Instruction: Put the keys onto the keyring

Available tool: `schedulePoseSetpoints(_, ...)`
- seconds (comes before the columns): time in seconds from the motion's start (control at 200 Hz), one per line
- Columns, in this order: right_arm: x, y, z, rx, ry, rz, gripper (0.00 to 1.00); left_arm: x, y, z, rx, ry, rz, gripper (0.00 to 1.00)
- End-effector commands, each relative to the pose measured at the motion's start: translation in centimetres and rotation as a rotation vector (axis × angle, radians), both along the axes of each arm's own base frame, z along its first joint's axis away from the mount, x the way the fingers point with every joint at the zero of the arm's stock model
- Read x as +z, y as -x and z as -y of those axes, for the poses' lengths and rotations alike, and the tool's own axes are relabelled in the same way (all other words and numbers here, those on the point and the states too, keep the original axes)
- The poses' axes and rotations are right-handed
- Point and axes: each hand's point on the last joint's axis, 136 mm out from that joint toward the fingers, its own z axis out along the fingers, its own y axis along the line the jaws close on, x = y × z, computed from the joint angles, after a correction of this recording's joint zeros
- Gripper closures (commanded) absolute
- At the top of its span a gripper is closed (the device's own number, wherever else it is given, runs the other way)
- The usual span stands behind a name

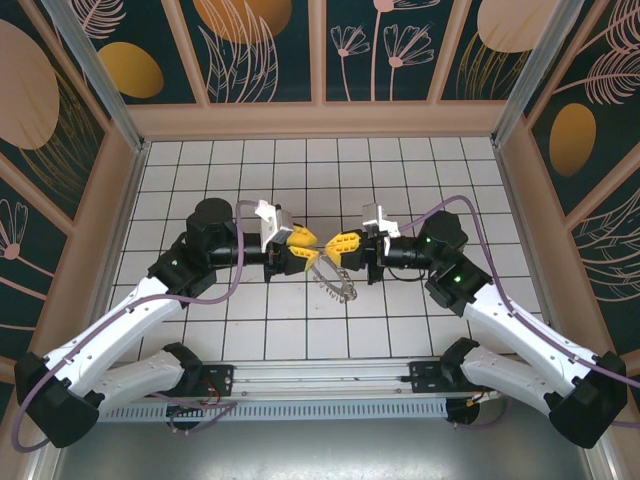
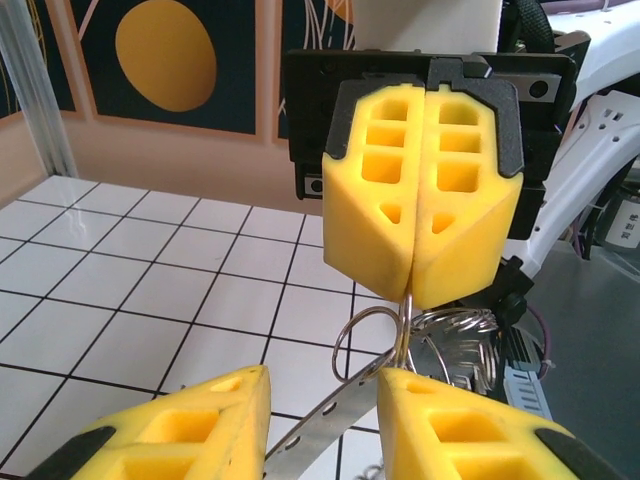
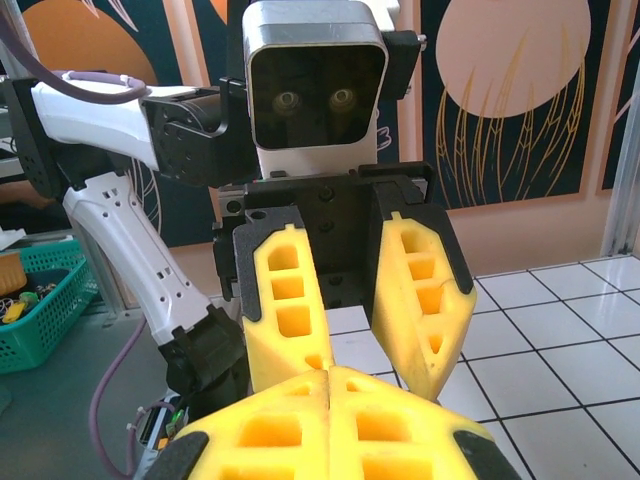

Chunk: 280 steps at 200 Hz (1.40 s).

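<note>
The grey keyring (image 1: 336,281) hangs over the middle of the tiled table, under the two grippers that meet tip to tip. In the left wrist view it is a flat metal strip with holes (image 2: 322,428), a small wire loop (image 2: 345,345) and a bunch of wire coils (image 2: 462,328). My right gripper (image 1: 337,245) (image 2: 412,292) (image 3: 330,378) is shut on a thin wire of the ring. My left gripper (image 1: 304,250) (image 2: 322,388) (image 3: 370,372) is open, and the strip passes between its yellow fingers. The small brass key is out of view.
Patterned walls (image 1: 320,60) enclose the white tiled floor (image 1: 420,170) on three sides. A metal rail (image 1: 320,380) runs along the near edge between the arm bases. A green basket (image 3: 40,300) with small items stands off the table, behind the left arm.
</note>
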Motion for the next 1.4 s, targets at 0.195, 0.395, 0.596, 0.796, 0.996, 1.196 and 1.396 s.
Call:
schedulePoseSetpoints(0.195,3.3,0.8,0.5,0.014,-0.066,0.098,1.00,3.0,2.1,-0.6,-0.056,0.060,0.053,0.71)
schedulePoseSetpoints(0.395,3.6,0.9,0.6,0.015,-0.075,0.104,1.00,4.2,2.7,-0.7,-0.085,0.089,0.059,0.77)
schedulePoseSetpoints(0.596,3.6,0.6,0.4,0.012,-0.078,0.102,1.00,4.3,2.8,-0.4,-0.106,0.098,0.051,0.82)
schedulePoseSetpoints(0.796,3.5,0.5,0.3,0.018,-0.081,0.104,1.00,3.7,2.4,0.0,-0.111,0.085,0.037,0.83)
schedulePoseSetpoints(0.996,3.3,0.5,0.2,0.023,-0.081,0.101,1.00,3.0,1.9,0.4,-0.116,0.068,0.027,0.83)
schedulePoseSetpoints(1.196,3.2,0.4,0.1,0.021,-0.080,0.099,1.00,3.1,1.9,0.7,-0.132,0.070,0.025,0.83)
schedulePoseSetpoints(1.396,3.2,0.3,0.0,0.021,-0.081,0.098,1.00,3.2,2.0,0.8,-0.146,0.075,0.028,0.90)
